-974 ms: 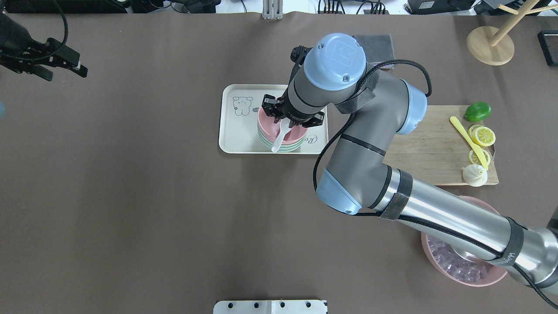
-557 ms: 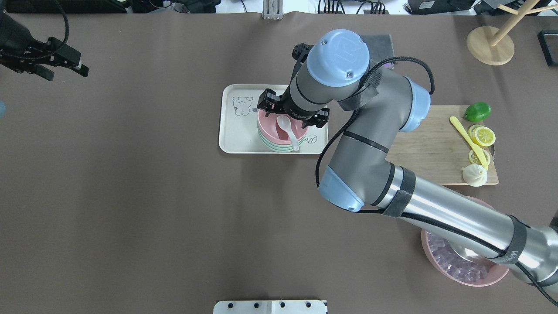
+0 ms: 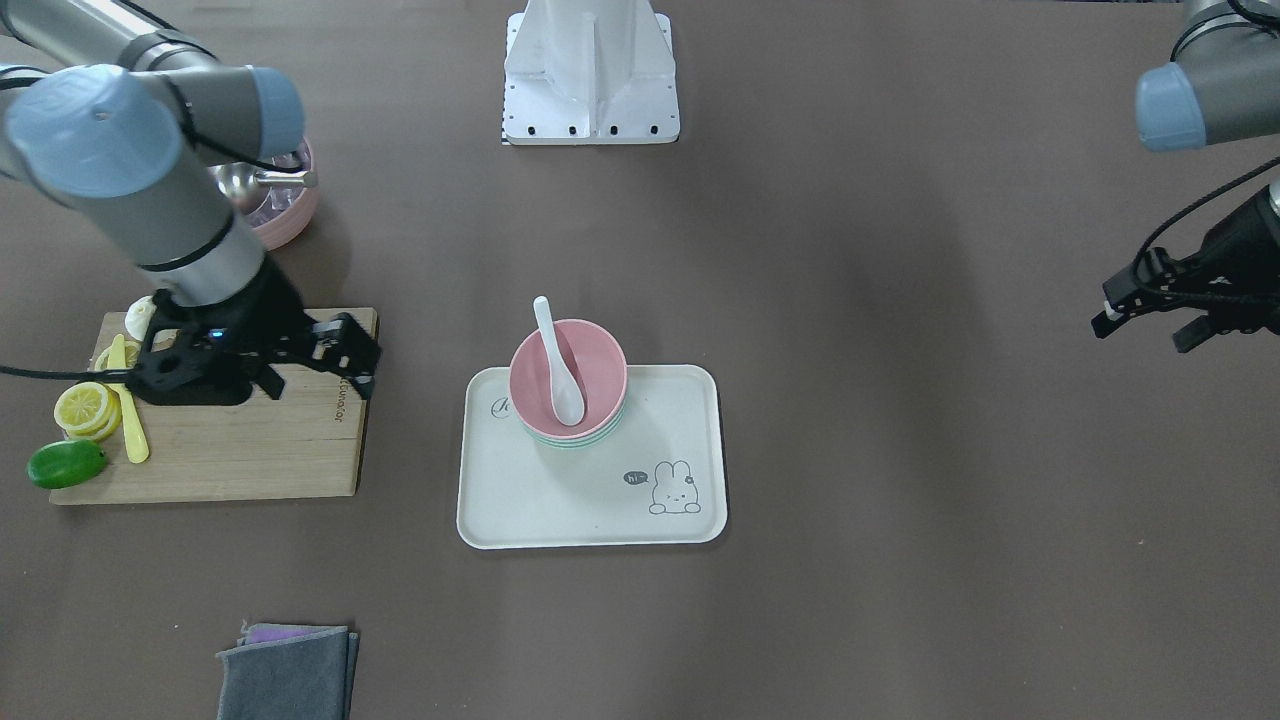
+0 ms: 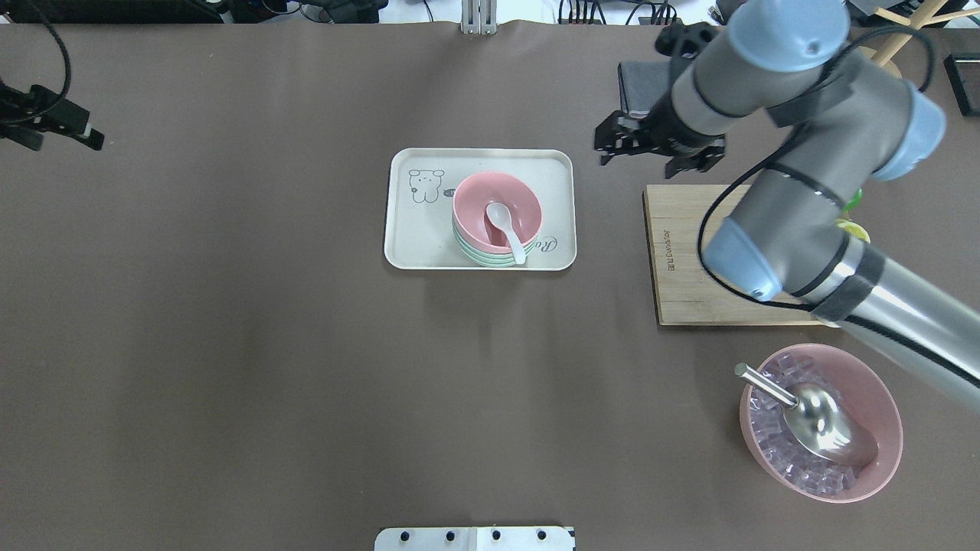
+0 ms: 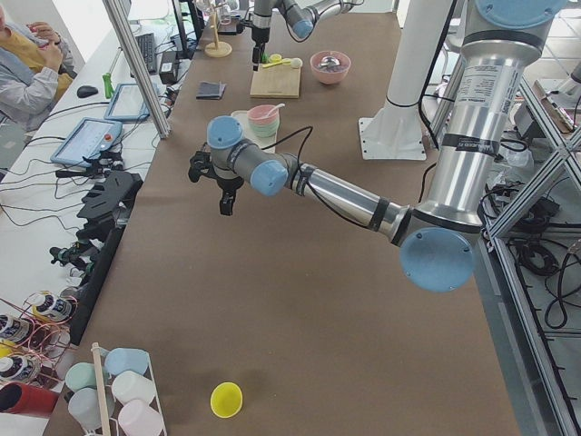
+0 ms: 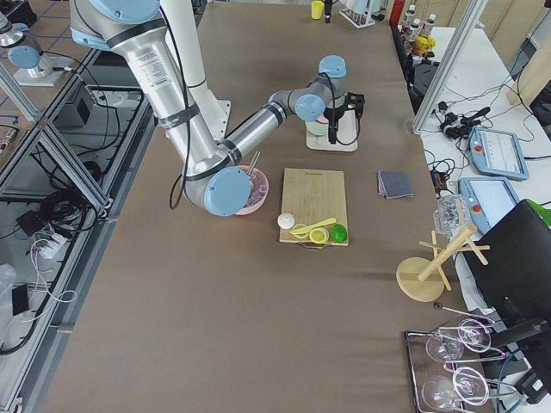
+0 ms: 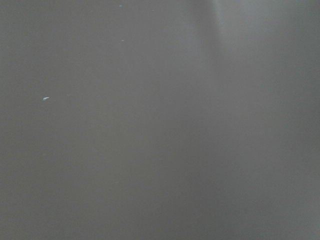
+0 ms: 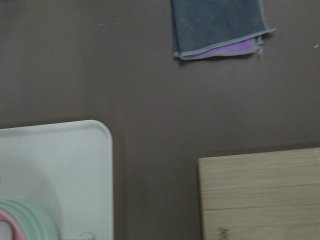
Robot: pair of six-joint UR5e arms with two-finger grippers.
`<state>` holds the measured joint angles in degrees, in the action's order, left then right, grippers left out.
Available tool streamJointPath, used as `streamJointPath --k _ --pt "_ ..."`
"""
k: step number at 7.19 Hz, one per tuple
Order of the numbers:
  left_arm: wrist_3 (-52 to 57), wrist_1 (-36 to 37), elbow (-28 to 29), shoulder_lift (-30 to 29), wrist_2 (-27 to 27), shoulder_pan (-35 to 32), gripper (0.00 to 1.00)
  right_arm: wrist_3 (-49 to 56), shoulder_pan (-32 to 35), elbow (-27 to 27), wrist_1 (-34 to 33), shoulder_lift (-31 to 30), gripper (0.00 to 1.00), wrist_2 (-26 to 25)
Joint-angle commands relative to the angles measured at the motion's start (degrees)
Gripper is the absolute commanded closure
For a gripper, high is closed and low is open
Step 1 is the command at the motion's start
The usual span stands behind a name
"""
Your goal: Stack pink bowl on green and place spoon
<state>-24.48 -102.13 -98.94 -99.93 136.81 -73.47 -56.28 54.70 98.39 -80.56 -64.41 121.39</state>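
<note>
The pink bowl (image 4: 471, 195) sits nested on the green bowl (image 4: 478, 256) on the white tray (image 4: 413, 237). The white spoon (image 4: 501, 222) lies in the pink bowl, its handle over the rim; it also shows in the front view (image 3: 560, 380). My right gripper (image 4: 654, 157) is open and empty, to the right of the tray, over the far left corner of the cutting board. The right wrist view shows the tray corner (image 8: 75, 165) and the green bowl's edge (image 8: 30, 215). My left gripper (image 4: 57, 130) is open and empty at the far left.
A wooden cutting board (image 4: 689, 260) lies right of the tray, with lemon slices (image 3: 85, 408), a lime and a yellow knife on it. A pink bowl of ice (image 4: 880, 405) with a metal scoop stands at the near right. A grey cloth (image 8: 215, 25) lies behind the board.
My right gripper has let go of the spoon, risen and swung right, away from the bowls. The spoon now rests in the pink bowl. My left gripper has drawn further left.
</note>
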Motion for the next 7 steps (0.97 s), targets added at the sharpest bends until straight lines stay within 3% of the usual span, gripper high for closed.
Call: streamJointPath --k 1,3,4,5,7 --pt "18.4 0.3 7.0 4.3 0.1 -8.4 0.02 23.1 10.9 -1.0 0.3 -10.5 0.00 3.5" --pt "25.5 0.2 16.4 4.4 0.2 -14.1 0.02 40.5 20.8 -7.1 0.6 -14.7 0.00 11.1" --pt "29.2 0.2 19.4 4.4 0.4 -16.0 0.02 48.3 24.4 -11.2 0.6 -14.8 0.00 12.3" --pt "30.2 0.2 21.5 4.4 0.8 -18.4 0.02 53.5 26.6 -15.4 0.8 -14.8 0.00 13.1" --pt "29.2 0.3 21.8 4.0 1.0 -19.1 0.02 55.7 27.2 -16.6 0.8 -14.5 0.00 13.3"
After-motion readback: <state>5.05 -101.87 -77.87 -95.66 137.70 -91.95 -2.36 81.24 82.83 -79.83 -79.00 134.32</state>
